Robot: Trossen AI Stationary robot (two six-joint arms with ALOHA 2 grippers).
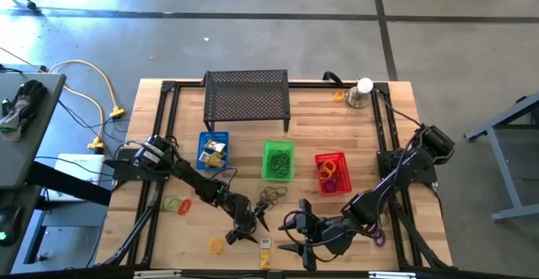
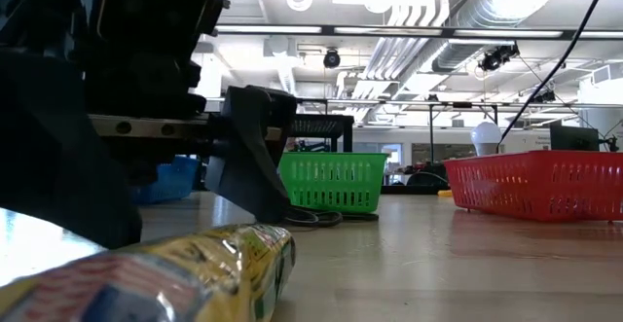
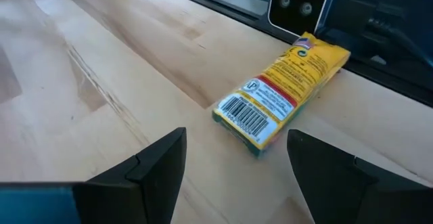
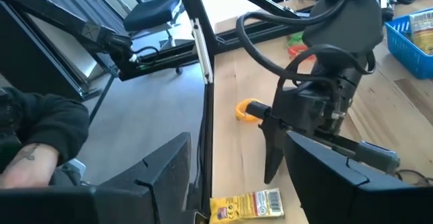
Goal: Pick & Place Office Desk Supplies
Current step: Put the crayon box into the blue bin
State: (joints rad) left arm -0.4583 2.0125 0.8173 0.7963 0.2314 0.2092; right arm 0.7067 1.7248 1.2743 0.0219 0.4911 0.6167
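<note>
Yellow little packet point(image 3: 281, 88) with a barcode on it is lying flat on the wooden tabletop point(image 1: 354, 144), right in front of the left gripper point(image 1: 257, 224), whose jaws are spread wide with nothing between them. It sits just ahead of the gap, not touching either finger point(image 3: 145, 173). The right gripper point(image 1: 299, 233) is parked just beside it on the other side, jaws also spread and empty, pointing back at the left one (its wrist view shows the same packet lying between the two grippers). An orange loop point(image 1: 217, 246) lies on the tabletop near the left jaws, and a bunch of dark loops point(image 1: 271, 195) sits a bit farther off, beside the green basket point(image 1: 279, 160). The blue basket point(image 1: 213, 151) and red basket point(image 1: 332, 172) flank the green one, all well apart from both grippers.
</note>
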